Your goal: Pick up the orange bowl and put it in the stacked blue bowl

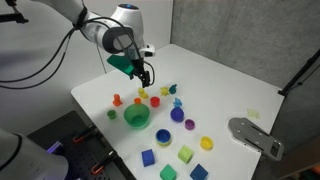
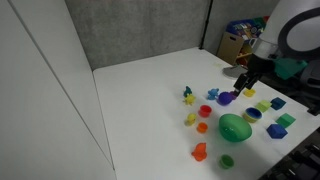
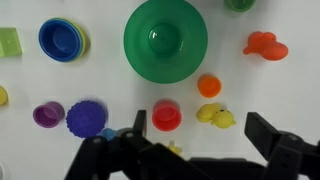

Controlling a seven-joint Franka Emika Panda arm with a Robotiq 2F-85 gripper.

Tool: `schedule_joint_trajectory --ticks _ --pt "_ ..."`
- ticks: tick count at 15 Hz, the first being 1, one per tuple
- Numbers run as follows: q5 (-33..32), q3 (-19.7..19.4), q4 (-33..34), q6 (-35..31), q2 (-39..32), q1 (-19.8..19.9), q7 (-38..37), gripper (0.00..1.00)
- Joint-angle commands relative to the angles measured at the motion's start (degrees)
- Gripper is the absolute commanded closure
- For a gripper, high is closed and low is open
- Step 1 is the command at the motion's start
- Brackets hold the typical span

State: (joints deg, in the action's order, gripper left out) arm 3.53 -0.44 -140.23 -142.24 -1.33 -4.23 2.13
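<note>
In an exterior view the gripper (image 1: 143, 73) hangs over the surface (image 1: 215, 75). In the wrist view it is spread and empty; the orange bowl (image 3: 209, 85) sits beside the green bowl (image 3: 165, 38), apart from the stacked blue bowl (image 3: 62, 38). Likely light, stiff, slick: pinch its rim.

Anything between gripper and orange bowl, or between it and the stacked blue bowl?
In the wrist view the large green plastic bowl lies between the small orange bowl and the blue bowl stacked in a yellow one; carry over or around it. Nothing visible blocks the open gripper from the orange bowl.
</note>
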Motion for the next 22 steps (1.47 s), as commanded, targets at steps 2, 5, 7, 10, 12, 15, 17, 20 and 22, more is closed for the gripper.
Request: schedule_joint_trajectory --ticks 2,5,7,10,12,15,17,20,22 --pt "-5.2 0.3 6.5 -1.6 -10.4 0.6 -5.4 0.0" --pt "-7.3 -0.5 10.7 -2.8 -16.5 -0.1 -9.2 0.0" --pt "-7.8 -1.1 13.5 -2.8 -20.1 -0.5 -11.4 0.0" --pt "-7.9 -2.3 17.8 -3.1 -25.1 -1.3 -14.9 0.0" --pt "-7.5 -3.3 20.3 -3.8 -28.2 -1.9 -17.3 0.0" --pt "-6.6 -4.3 23.7 -4.8 -32.6 -2.6 -20.4 0.0" --pt "-6.2 -5.1 25.3 -6.2 -35.3 -3.2 -22.8 0.0" --pt "-6.0 -6.3 27.2 -7.9 -38.8 -4.3 -25.5 0.0" --pt "-6.0 -7.1 28.2 -9.7 -41.0 -5.2 -26.9 0.0"
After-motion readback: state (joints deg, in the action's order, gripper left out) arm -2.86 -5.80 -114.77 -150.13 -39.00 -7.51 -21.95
